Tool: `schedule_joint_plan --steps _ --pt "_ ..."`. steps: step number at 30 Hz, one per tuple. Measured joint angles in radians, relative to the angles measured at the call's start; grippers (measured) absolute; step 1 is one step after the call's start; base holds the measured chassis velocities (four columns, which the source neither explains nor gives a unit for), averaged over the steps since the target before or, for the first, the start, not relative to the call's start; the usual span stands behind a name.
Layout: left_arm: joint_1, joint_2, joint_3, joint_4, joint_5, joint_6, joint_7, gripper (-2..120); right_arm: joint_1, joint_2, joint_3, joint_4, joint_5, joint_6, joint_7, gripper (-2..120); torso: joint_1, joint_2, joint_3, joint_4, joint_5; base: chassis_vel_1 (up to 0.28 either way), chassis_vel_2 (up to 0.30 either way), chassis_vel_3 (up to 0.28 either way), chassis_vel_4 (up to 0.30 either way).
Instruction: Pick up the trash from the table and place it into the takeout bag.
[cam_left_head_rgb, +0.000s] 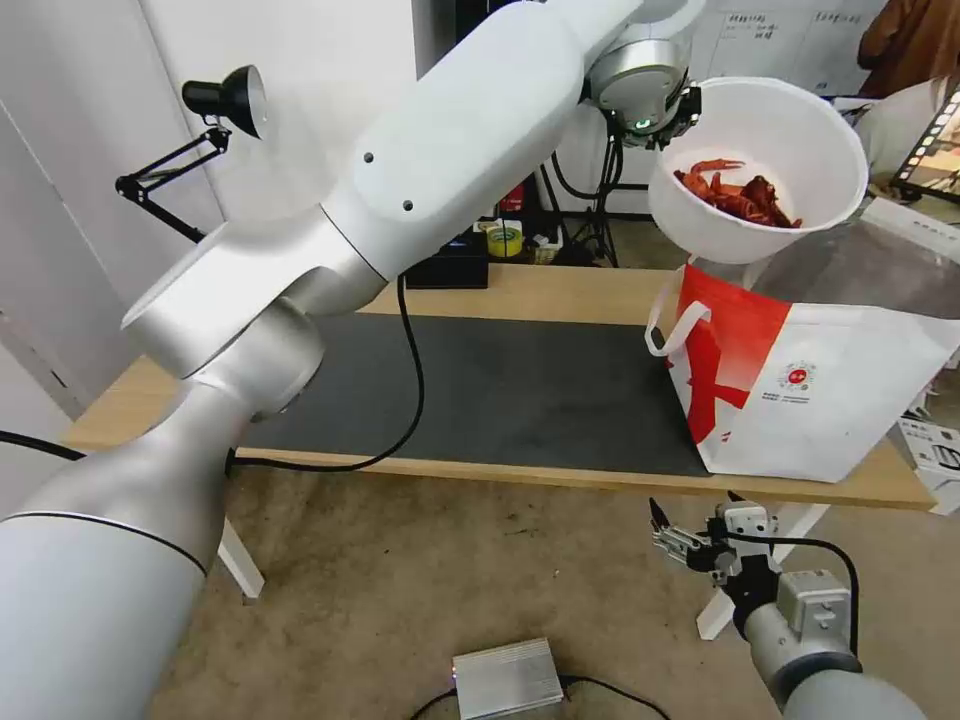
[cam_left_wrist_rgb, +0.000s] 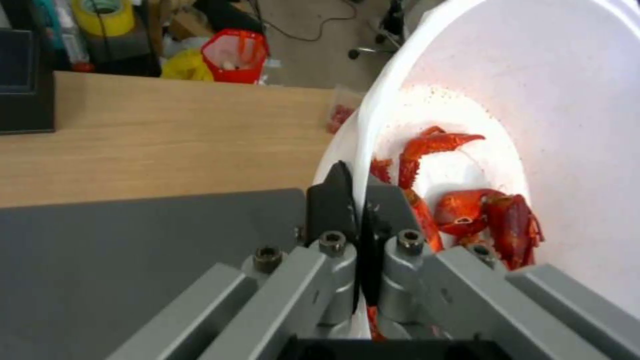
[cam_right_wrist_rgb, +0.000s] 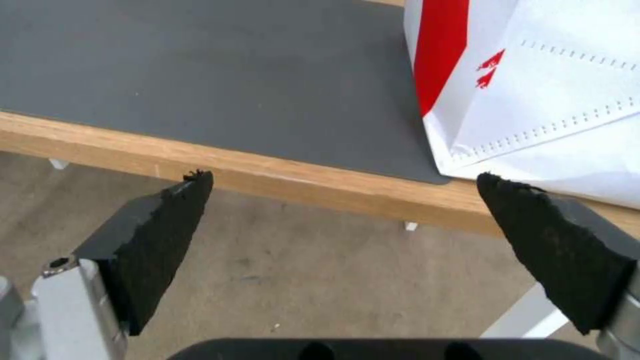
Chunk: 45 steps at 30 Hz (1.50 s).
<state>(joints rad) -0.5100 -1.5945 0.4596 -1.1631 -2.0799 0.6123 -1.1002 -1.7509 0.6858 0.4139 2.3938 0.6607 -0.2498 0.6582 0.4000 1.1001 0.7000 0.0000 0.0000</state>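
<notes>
Fingers of the left gripper (cam_left_wrist_rgb: 359, 200) are pinched tight on the rim of the white bowl (cam_left_head_rgb: 790, 130), one black pad (cam_left_wrist_rgb: 331, 200) outside the wall and the other inside. With the takeout bag (cam_left_head_rgb: 800, 390) as the landmark: the left arm reaches across from the bag's left side, above the dark grey mat (cam_left_head_rgb: 480, 390) on the table (cam_left_head_rgb: 560, 290), and holds the bowl in the air just above the bag's open top, tipped so its mouth faces the head camera. Red crayfish shells (cam_left_head_rgb: 740, 195) lie heaped against the bowl's lower wall. The bag stands upright at the right end of the table, partly on the mat, its red panel and white strap handle (cam_left_head_rgb: 675, 330) facing left. Below the bag and in front of the table edge, the right gripper (cam_left_head_rgb: 662, 540) hangs over the floor, its fingers spread wide and holding nothing.
</notes>
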Motion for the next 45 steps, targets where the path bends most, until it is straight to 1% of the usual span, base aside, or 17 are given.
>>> schedule_joint_plan --steps 1,4,5,8,9,10,12,13,19,29,45 --pt "0.0 0.0 0.0 0.0 0.0 0.0 0.0 0 0.0 0.0 0.0 0.0 0.0 0.0 0.0 100 0.0 0.0 0.0 0.0 0.0 0.0 0.0 0.0 0.0" --pt "0.012 0.001 0.009 -0.008 0.016 0.002 0.048 0 0.0 0.0 0.0 0.0 0.0 0.0 0.0 100 0.0 0.0 0.0 0.0 0.0 0.0 0.0 0.0 0.0" --pt "0.012 0.001 0.009 -0.008 0.016 0.002 0.048 0 0.0 0.0 0.0 0.0 0.0 0.0 0.0 100 0.0 0.0 0.0 0.0 0.0 0.0 0.0 0.0 0.0" --pt "0.021 0.001 0.022 -0.018 0.037 0.002 0.11 0 0.0 0.0 0.0 0.0 0.0 0.0 0.0 100 0.0 0.0 0.0 -0.0001 0.0 0.0 0.0 0.0 0.0" --pt "0.024 0.001 0.029 -0.021 0.046 0.0 0.14 0 0.0 0.0 0.0 0.0 0.0 0.0 0.0 100 0.0 0.0 0.0 0.0 0.0 0.0 0.0 0.0 0.0" --pt "0.024 0.001 0.029 -0.021 0.046 0.0 0.14 0 0.0 0.0 0.0 0.0 0.0 0.0 0.0 100 0.0 0.0 0.0 0.0 0.0 0.0 0.0 0.0 0.0" --pt "0.03 0.001 0.047 -0.025 0.062 -0.003 0.181 0 0.0 0.0 0.0 0.0 0.0 0.0 0.0 100 0.0 0.0 0.0 0.0 0.0 0.0 0.0 0.0 0.0" --pt "0.031 0.001 0.056 -0.025 0.066 -0.006 0.189 0 0.0 0.0 0.0 0.0 0.0 0.0 0.0 100 0.0 0.0 0.0 -0.0001 0.0 0.0 0.0 0.0 0.0" --pt "0.032 0.001 0.091 0.001 0.085 -0.014 0.197 0 0.0 0.0 0.0 0.0 0.0 0.0 0.0 100 0.0 0.0 0.0 0.0 0.0 0.0 0.0 0.0 0.0" --pt "0.037 0.001 0.115 0.041 0.115 -0.01 0.204 0 0.0 0.0 0.0 0.0 0.0 0.0 0.0 100 0.0 0.0 0.0 0.0 0.0 0.0 0.0 0.0 0.0" --pt "0.042 0.001 0.179 0.052 0.187 0.008 0.21 0 0.0 0.0 0.0 0.0 0.0 0.0 0.0 100 0.0 0.0 0.0 0.0001 0.0 0.0 0.0 0.0 0.0"
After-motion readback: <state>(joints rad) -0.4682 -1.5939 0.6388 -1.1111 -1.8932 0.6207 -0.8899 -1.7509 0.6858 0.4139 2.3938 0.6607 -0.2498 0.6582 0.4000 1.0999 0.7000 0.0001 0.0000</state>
